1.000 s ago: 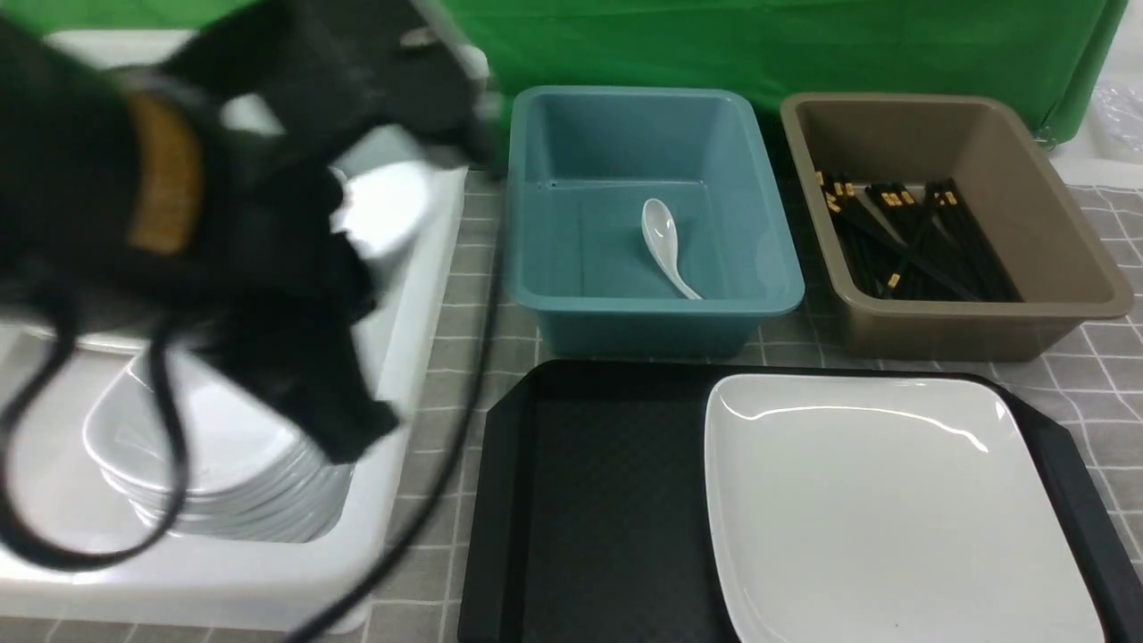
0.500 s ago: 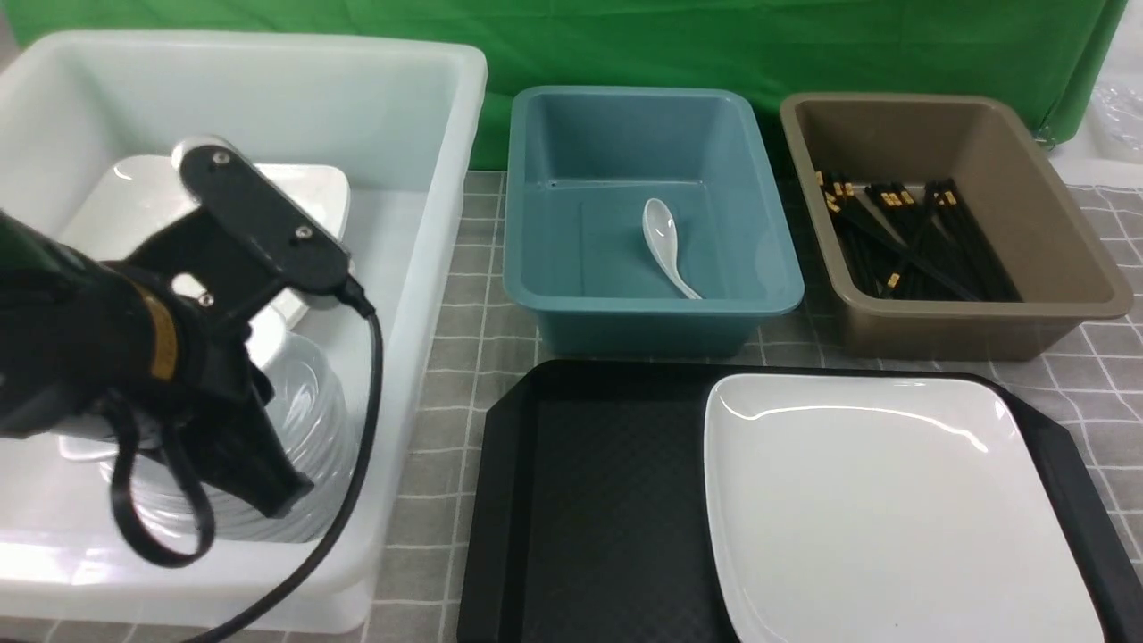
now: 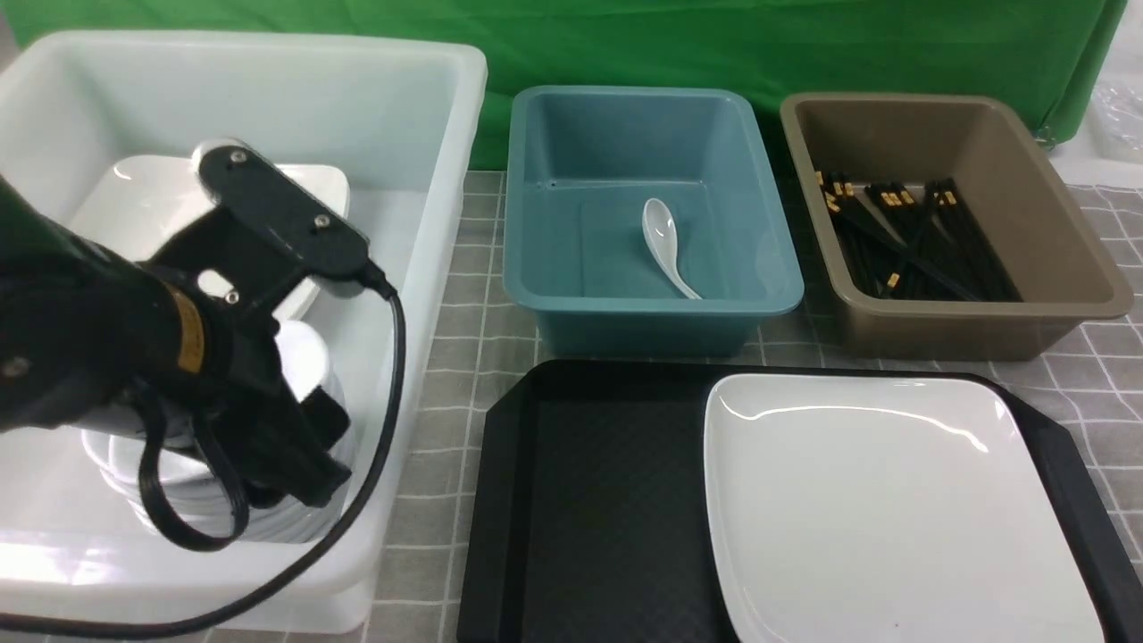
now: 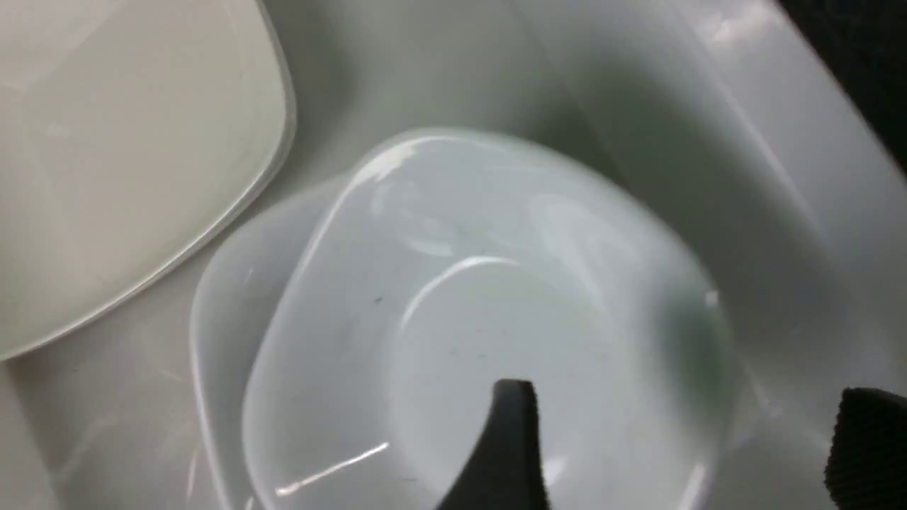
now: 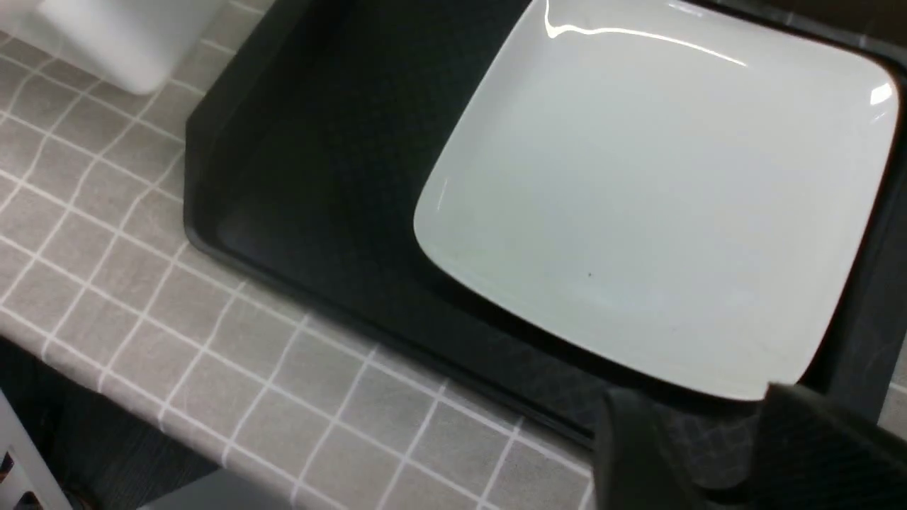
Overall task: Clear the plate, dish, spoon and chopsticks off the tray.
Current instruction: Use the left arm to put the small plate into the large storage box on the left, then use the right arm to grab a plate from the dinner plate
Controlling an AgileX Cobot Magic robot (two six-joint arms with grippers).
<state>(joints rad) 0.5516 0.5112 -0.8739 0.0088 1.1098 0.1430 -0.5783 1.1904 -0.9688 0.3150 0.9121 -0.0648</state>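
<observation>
Plate point(image 3: 893, 509) sits on tray's point(image 3: 589, 500) right half, just ahead of our right claw point(image 5: 701, 418) (open, empty; left claw point(image 4: 687, 393) open over the dish point(image 4: 460, 304)).

One tray point(image 3: 589, 500), one spoon point(image 3: 665, 241), three tubs point(image 3: 625, 134)

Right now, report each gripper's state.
Left gripper: open, empty, over the dish.
Right gripper: open, empty, by the plate.
</observation>
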